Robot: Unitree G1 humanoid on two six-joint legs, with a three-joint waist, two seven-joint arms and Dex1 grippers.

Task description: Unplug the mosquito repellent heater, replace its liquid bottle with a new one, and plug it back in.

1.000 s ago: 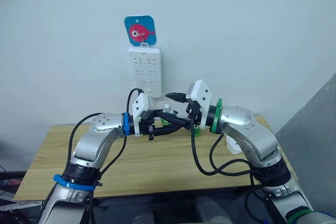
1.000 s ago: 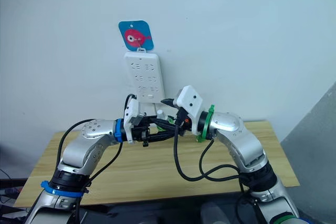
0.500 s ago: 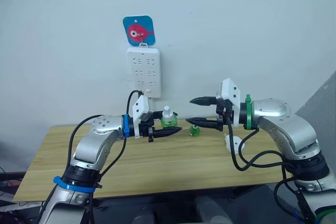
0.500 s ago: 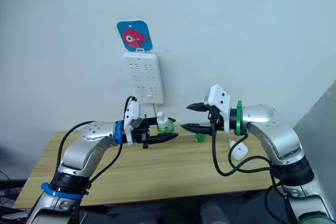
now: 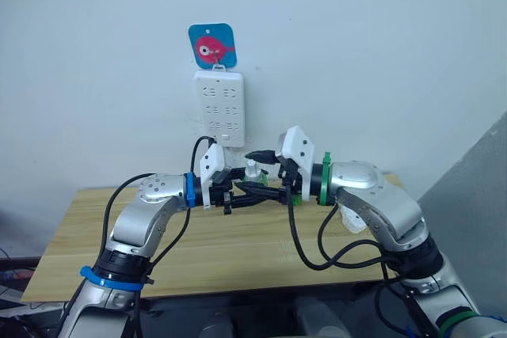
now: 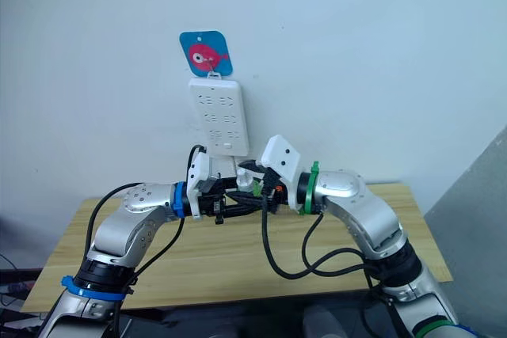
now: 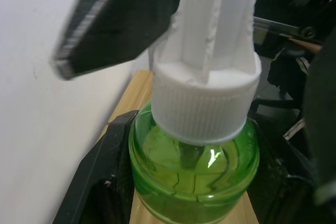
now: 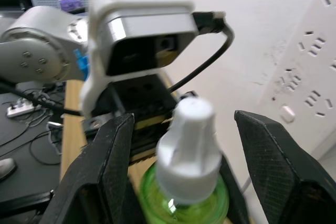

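Holding the green liquid bottle (image 7: 194, 166) upright above the wooden surface (image 5: 238, 251), the left end effector (image 5: 247, 194) is clamped on its body. The right end effector (image 5: 265, 172), fingers apart around the white cap (image 8: 186, 140), should close squarely on it before twisting. No readable writing appears on the bottle, the wall power strip (image 5: 221, 108) or the fish tag (image 5: 211, 45). The mosquito repellent heater may be the white thing (image 5: 352, 219) behind the right arm; I cannot tell.

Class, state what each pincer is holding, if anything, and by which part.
The left pincer grips the green liquid bottle around its lower body. The right pincer is open astride its white cap, holding nothing.
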